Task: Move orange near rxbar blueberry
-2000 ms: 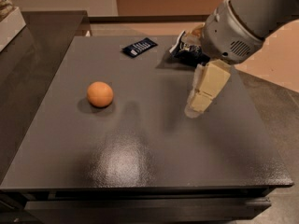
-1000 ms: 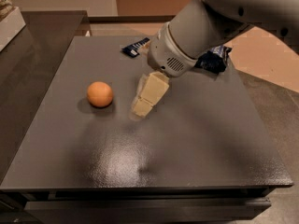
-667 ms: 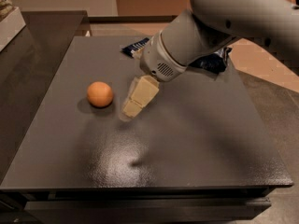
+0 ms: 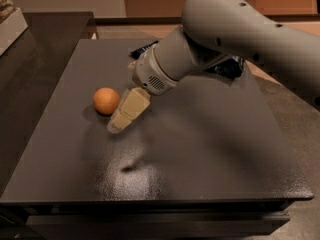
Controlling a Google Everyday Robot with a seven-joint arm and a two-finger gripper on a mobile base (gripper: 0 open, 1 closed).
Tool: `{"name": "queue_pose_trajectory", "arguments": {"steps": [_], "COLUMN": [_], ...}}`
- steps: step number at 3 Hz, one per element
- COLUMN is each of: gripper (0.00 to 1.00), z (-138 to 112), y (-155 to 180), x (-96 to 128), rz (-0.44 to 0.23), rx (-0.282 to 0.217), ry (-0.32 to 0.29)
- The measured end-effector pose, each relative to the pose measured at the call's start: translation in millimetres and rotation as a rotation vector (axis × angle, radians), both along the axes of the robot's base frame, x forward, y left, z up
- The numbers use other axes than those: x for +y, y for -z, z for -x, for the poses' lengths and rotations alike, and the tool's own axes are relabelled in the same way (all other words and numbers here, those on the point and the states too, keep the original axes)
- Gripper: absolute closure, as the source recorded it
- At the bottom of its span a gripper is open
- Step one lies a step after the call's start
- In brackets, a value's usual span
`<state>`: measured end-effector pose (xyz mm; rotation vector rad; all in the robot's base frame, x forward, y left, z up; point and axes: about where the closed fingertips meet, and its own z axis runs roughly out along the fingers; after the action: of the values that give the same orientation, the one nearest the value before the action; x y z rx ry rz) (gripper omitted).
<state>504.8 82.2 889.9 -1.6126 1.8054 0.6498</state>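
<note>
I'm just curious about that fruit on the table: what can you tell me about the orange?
The orange is small, round and whole, with smooth matte skin, evenly orange. It sits on the dark grey table, on its left half, casting a soft shadow. The robot's pale claw hangs close by its right side in the picture; whether they touch cannot be told.

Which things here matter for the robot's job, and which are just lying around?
Part of the job: orange; rxbar blueberry, mostly hidden behind the arm; gripper, low beside the orange.
Just lying about: dark blue bag, half hidden behind the arm.
</note>
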Motion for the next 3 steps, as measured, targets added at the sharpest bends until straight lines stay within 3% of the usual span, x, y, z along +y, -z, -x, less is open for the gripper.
{"name": "queue_pose_trajectory", "arguments": {"steps": [3], "gripper": [0.00], "z": [-7], "y": [29], "x": [42], "rz": [-0.016], "rx": [0.067], "ry": [0.009]}}
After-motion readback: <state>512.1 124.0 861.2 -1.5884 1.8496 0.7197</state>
